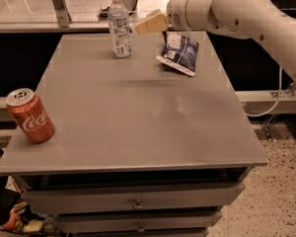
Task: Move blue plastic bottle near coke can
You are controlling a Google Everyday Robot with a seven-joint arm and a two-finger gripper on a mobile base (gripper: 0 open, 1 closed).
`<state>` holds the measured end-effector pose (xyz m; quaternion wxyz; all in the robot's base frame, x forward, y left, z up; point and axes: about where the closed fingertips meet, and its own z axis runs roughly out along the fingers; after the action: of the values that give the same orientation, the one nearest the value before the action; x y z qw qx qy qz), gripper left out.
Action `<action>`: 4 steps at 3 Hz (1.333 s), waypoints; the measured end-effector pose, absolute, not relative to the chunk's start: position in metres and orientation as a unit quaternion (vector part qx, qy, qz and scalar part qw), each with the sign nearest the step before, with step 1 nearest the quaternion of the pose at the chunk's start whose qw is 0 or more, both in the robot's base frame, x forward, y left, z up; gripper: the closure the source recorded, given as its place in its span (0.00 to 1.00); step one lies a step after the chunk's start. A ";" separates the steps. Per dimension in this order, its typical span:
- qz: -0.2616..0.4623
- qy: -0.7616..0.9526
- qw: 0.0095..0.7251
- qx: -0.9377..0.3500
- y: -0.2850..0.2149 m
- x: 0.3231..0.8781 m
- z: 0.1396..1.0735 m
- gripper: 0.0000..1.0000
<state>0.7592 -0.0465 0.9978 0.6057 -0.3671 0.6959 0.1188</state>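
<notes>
The blue plastic bottle [119,25], clear with a white cap and a white-and-blue label, stands upright at the far edge of the grey table [133,112]. The coke can [29,115], red with white script and a silver top, stands at the table's near left corner, far from the bottle. My gripper [142,27] reaches in from the right on a white arm. Its cream-coloured tip is just right of the bottle, level with the label, and apart from it.
A dark blue and white snack bag [178,53] lies right of the bottle, below the arm. The table has drawers [136,201] in front. A rail and window run behind it. Speckled floor [281,191] lies to the right.
</notes>
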 end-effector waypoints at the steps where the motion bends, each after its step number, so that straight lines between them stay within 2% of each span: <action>1: 0.146 0.691 0.605 -0.367 -0.027 0.787 0.976 0.00; 4: 0.240 0.671 0.598 -0.367 0.036 0.819 0.935 0.00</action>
<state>0.8188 0.0357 0.9354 0.5980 -0.3666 0.6710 0.2403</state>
